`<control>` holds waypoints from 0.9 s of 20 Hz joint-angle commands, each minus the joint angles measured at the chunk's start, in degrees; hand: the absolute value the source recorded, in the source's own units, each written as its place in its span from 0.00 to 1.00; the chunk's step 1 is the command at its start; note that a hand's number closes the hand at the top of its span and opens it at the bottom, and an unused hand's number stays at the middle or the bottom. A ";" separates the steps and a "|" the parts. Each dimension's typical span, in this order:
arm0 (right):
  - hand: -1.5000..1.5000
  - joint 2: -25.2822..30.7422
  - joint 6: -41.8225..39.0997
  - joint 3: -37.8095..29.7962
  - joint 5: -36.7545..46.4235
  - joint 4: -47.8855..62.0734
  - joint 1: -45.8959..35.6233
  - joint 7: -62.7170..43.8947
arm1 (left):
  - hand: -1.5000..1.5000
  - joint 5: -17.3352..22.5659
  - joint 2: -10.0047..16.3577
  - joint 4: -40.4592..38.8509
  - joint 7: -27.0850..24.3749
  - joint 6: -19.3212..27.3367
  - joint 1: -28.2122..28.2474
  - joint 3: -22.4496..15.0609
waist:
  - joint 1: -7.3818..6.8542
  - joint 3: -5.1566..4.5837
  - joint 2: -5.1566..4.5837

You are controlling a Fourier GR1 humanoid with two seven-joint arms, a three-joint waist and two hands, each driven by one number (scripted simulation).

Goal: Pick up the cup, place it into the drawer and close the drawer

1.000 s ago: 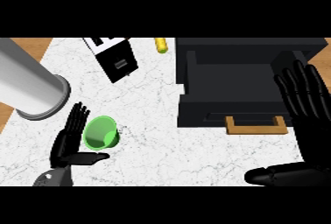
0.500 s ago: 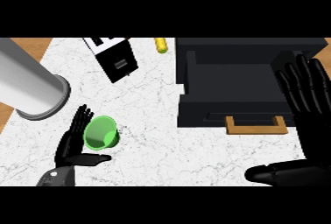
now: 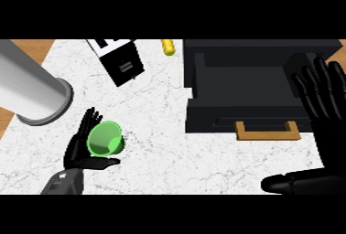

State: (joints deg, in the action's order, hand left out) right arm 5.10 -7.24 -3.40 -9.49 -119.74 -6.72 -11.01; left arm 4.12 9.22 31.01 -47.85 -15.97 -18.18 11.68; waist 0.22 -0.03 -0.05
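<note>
Left hand: matte black; slim segmented fingers and a thumb are shown.
Left forearm: dark grey, seemingly marked with small lighter details near the wrist.
Right hand: black with a slight sheen; broad segmented fingers and a rounded thumb are seen.

You see the left hand near the surface's front-left corner, fingers straight against the green cup, thumb beneath it. The cup is upright, its mouth showing. The black drawer stands open toward the right edge, and the right hand is spread above its right side.
</note>
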 commanded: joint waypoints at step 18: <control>0.00 -0.79 0.04 1.08 1.23 0.66 1.55 0.86 | 1.00 3.69 -1.69 -8.70 -4.87 -14.02 -6.54 0.25 | 0.21 -0.03 -0.11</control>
State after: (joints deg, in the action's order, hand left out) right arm 4.27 -6.80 -2.16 -8.58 -120.62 -5.31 -11.34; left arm 6.76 7.86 22.40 -48.73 -23.74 -24.08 11.65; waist 0.55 -0.07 -0.13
